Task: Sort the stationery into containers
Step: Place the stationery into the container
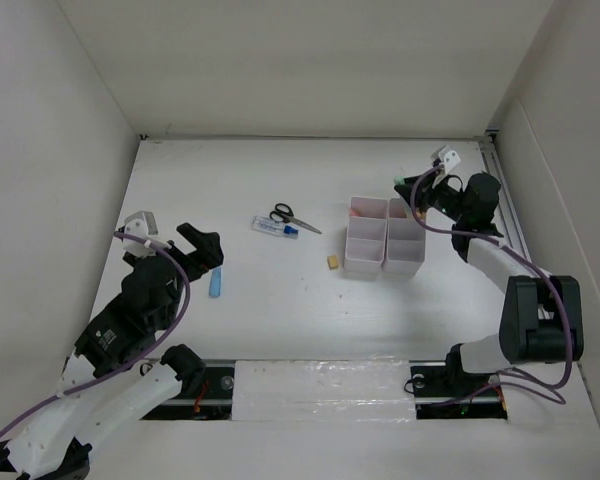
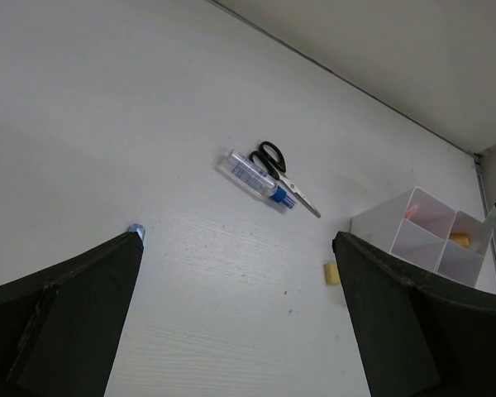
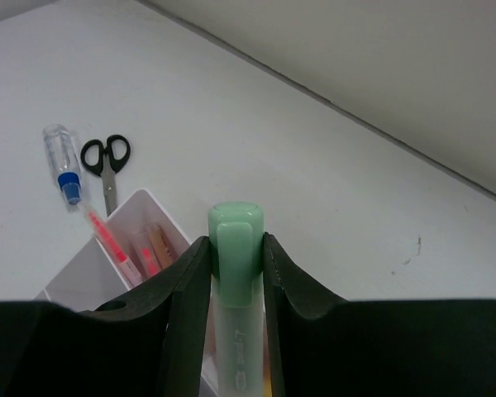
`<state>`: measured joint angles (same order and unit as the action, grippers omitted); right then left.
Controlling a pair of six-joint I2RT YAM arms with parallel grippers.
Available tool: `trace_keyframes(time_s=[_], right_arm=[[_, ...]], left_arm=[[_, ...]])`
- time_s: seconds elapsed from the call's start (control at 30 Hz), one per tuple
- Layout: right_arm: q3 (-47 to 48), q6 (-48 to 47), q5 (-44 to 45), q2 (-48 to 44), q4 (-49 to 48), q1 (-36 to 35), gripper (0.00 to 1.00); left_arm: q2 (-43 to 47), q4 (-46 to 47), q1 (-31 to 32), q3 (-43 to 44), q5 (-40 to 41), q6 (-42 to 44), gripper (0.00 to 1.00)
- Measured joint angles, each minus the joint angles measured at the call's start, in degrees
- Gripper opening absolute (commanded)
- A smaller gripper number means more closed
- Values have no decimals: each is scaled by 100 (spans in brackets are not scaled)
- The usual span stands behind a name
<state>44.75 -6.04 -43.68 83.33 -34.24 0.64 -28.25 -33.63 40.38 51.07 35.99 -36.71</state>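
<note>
My right gripper [image 3: 236, 241] is shut on a green highlighter [image 3: 236, 273], cap up, held above the far right part of the white organiser [image 1: 385, 262]. The organiser's far left compartment [image 3: 140, 203] holds thin red and orange pens [image 3: 107, 240]. My left gripper [image 1: 202, 250] is open and empty, high over the table at the left. A light blue marker [image 1: 216, 285] lies just beside its fingers, with only the tip showing in the left wrist view [image 2: 135, 231]. Black-handled scissors [image 1: 285, 215] and a white blue-capped tube [image 1: 273, 227] lie side by side at mid-table.
A small yellow block [image 1: 332, 262] lies just left of the organiser and also shows in the left wrist view [image 2: 332, 273]. White walls enclose the table on the left, back and right. The arm bases and a rail run along the near edge.
</note>
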Motion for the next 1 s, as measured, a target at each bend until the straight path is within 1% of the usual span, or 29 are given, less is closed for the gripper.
trace_keyframes(time_s=[0.13,0.3,0.47,1.0], right_arm=[[-76,2,35,-297,66,-46,31],[-79,-26,138,-367,140,-131,31],[-81,-68,271,-247,195,-151,24],[105,-81,245,46,203,-153,22]], left_arm=[[-2,2,0,0,0,7,100],[-9,2,0,0,0,33,100],[-15,2,0,0,-26,48,100],[-15,2,0,0,-59,50,100]])
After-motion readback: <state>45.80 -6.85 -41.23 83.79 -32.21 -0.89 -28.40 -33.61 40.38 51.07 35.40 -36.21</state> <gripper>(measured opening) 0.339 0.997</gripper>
